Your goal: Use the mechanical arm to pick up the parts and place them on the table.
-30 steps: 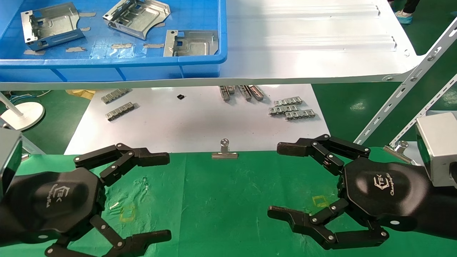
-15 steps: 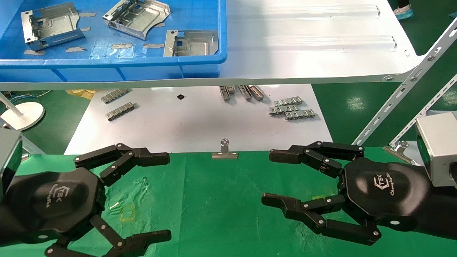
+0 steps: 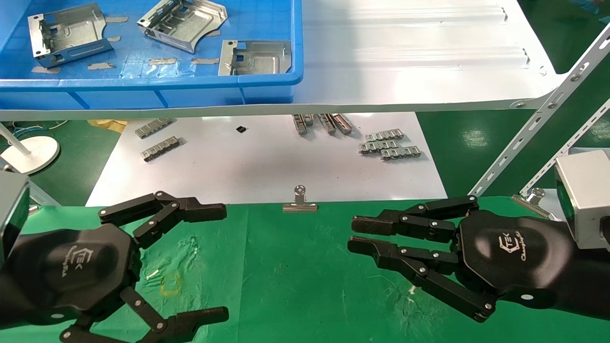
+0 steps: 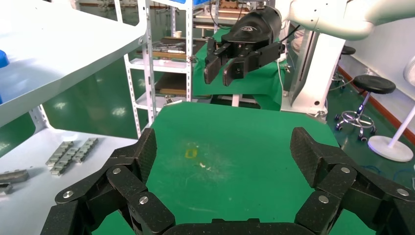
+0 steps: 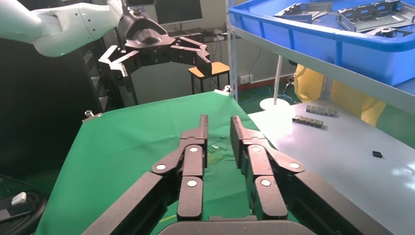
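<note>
Three shiny silver parts (image 3: 69, 33) (image 3: 181, 23) (image 3: 255, 57) lie in the blue bin (image 3: 143, 90) on the shelf at the back left; some also show in the right wrist view (image 5: 372, 14). The table (image 3: 295, 276) with green cloth lies in front, with no part on it. My left gripper (image 3: 223, 262) hovers over its left side, wide open and empty (image 4: 222, 152). My right gripper (image 3: 353, 234) hovers over the right side, empty, its fingers drawn together to a narrow gap (image 5: 218, 122).
A glossy white shelf (image 3: 419, 57) carries the bin. Below it a white board holds grey link strips (image 3: 388, 145). Silver binder clips (image 3: 299, 202) (image 3: 531, 197) sit at the cloth's far edge. Slotted metal rails (image 3: 538, 119) slant at the right.
My right gripper's fingers have closed from wide open to nearly together, on nothing. The left arm and the parts have not moved.
</note>
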Controlling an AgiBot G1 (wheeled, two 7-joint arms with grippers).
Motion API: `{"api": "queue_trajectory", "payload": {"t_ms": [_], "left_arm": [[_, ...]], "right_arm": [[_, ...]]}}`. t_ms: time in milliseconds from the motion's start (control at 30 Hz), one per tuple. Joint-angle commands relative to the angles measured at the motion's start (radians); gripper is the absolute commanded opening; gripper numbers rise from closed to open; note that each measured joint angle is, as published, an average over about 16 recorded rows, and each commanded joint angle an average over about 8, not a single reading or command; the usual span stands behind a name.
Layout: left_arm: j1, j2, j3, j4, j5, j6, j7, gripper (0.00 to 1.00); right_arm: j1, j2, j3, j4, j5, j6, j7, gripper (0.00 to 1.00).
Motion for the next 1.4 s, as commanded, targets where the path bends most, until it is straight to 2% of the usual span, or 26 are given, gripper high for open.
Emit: {"api": "queue_trajectory", "payload": {"t_ms": [33, 700, 867, 1033, 1167, 1300, 1400], "left_arm": [[0.000, 0.000, 0.000, 0.000, 0.000, 0.000, 0.000, 1.00], [-0.002, -0.001, -0.001, -0.002, -0.001, -0.001, 0.000, 1.00], [-0.043, -0.004, -0.015, -0.020, 0.005, -0.029, -0.006, 1.00], [-0.161, 0.005, -0.030, -0.034, 0.049, -0.119, -0.037, 1.00], [-0.303, 0.046, -0.001, 0.006, 0.148, -0.204, -0.081, 1.00], [-0.473, 0.121, 0.070, 0.125, 0.306, -0.271, -0.124, 1.00], [-0.604, 0.195, 0.130, 0.268, 0.430, -0.314, -0.143, 1.00]], "right_arm": [[0.000, 0.000, 0.000, 0.000, 0.000, 0.000, 0.000, 0.00], [0.000, 0.000, 0.000, 0.000, 0.000, 0.000, 0.000, 0.00], [0.000, 0.000, 0.000, 0.000, 0.000, 0.000, 0.000, 0.00], [0.000, 0.000, 0.000, 0.000, 0.000, 0.000, 0.000, 0.00], [0.000, 0.000, 0.000, 0.000, 0.000, 0.000, 0.000, 0.00], [0.000, 0.000, 0.000, 0.000, 0.000, 0.000, 0.000, 0.00], [0.000, 0.000, 0.000, 0.000, 0.000, 0.000, 0.000, 0.04]]}}
